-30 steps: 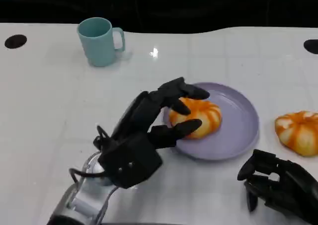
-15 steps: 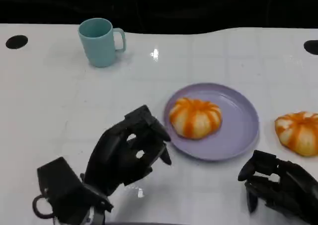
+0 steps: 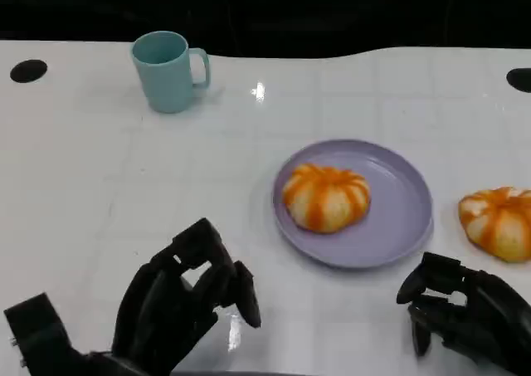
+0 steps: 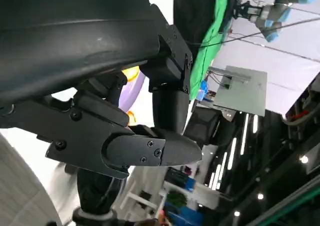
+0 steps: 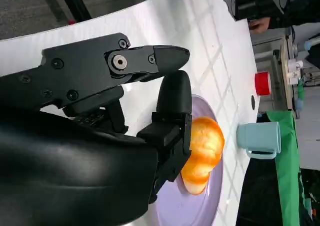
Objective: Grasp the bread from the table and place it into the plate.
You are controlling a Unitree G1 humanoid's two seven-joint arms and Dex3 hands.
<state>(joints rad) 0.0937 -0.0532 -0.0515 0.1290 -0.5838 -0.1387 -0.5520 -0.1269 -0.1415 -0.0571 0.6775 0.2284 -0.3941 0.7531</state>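
Note:
An orange-and-white striped bread lies in the lilac plate at the table's middle; the right wrist view shows this bread on the plate too. A second striped bread lies on the table right of the plate. My left hand hovers at the near left, well back from the plate, fingers loosely curled and holding nothing. My right hand rests low at the near right, just in front of the second bread, fingers curled in and empty.
A teal mug stands at the far left, also seen as a mug in the right wrist view. Two dark holes mark the table's far corners. The white table lies bare between mug and hands.
My left hand has let go of the bread in the plate and drawn back toward the near left edge. The bread stays in the plate. The right hand has not moved.

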